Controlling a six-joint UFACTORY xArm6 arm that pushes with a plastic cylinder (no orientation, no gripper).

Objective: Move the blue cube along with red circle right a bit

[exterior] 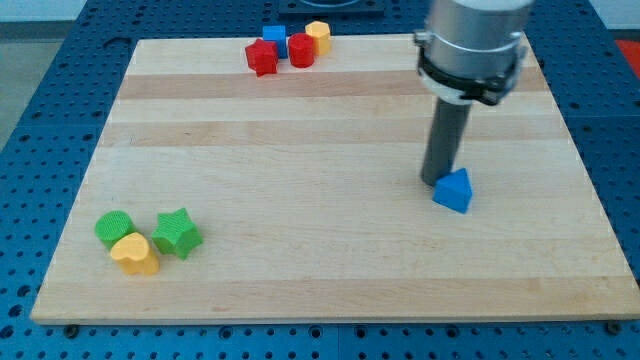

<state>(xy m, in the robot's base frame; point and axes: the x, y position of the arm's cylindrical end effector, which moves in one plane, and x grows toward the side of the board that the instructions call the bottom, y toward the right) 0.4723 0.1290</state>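
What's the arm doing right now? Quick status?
My tip at blue triangular block, far from target. Blue cube and red circle clustered at view's top with red block, yellow block.

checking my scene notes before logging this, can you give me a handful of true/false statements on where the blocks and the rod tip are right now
1. My tip is beside the blue triangular block, at its left. True.
2. The blue cube sits at the view's bottom left. False: it is in the cluster at the view's top, by the red circle.
3. My tip touches the blue cube. False: it is far off, toward the view's right.
4. A green star, a green round block and a yellow block are grouped at the view's bottom left. True.
5. A yellow block lies just right of the red circle. True.
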